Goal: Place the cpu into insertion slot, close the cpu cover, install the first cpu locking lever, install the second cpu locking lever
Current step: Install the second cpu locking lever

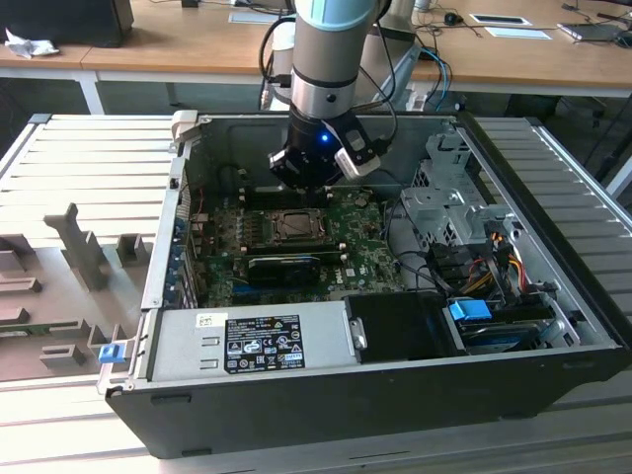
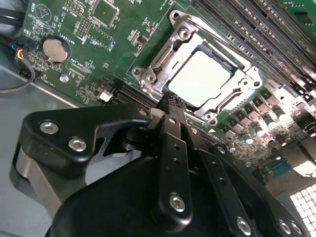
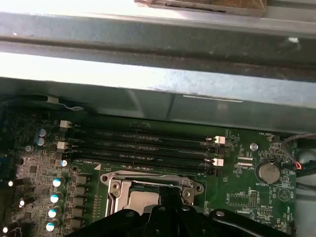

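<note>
Gripper [image 2: 170, 98] held closed and empty over the socket, cpu [image 2: 200, 79] already seated.

The arm [image 1: 324, 49] is seen in the exterior view reaching straight down into the open case [image 1: 326, 400], its wrist vertical and the gripper [image 1: 301, 183] hung just above the board [image 1: 365, 252]. In the second wrist view the fingers [image 2: 173, 143] are brought together into one narrow black blade, nothing being held between them, and their tip is placed at the edge of the insertion slot [image 2: 148, 79], whether touching cannot be told. The cpu is lain flat inside that slot, its pale top shown through the cut-out of the cpu cover [image 2: 217, 101], which is folded down over it. In the first wrist view the slot [image 3: 116, 190] is found just beside the long memory slots [image 3: 143, 145]. A round battery [image 2: 53, 49] is seated on the board well apart from the slot.
</note>
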You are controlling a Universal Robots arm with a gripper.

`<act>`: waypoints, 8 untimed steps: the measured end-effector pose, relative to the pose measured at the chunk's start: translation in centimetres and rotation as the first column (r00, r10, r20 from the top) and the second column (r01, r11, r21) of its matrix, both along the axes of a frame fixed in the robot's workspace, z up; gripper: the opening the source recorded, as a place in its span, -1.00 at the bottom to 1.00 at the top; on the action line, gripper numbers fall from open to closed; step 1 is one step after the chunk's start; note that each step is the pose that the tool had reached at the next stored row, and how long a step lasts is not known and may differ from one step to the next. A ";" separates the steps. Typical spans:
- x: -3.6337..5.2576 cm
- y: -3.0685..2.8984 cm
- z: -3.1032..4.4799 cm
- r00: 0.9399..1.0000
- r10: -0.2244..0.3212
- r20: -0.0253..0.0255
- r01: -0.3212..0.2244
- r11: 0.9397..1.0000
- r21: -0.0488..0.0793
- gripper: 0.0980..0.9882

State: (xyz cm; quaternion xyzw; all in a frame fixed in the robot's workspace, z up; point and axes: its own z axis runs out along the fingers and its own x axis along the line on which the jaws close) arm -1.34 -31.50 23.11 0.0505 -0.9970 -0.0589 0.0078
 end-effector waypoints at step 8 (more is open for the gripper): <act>-0.01 -0.66 -0.02 1.000 0.000 0.000 0.000 1.000 0.000 -0.98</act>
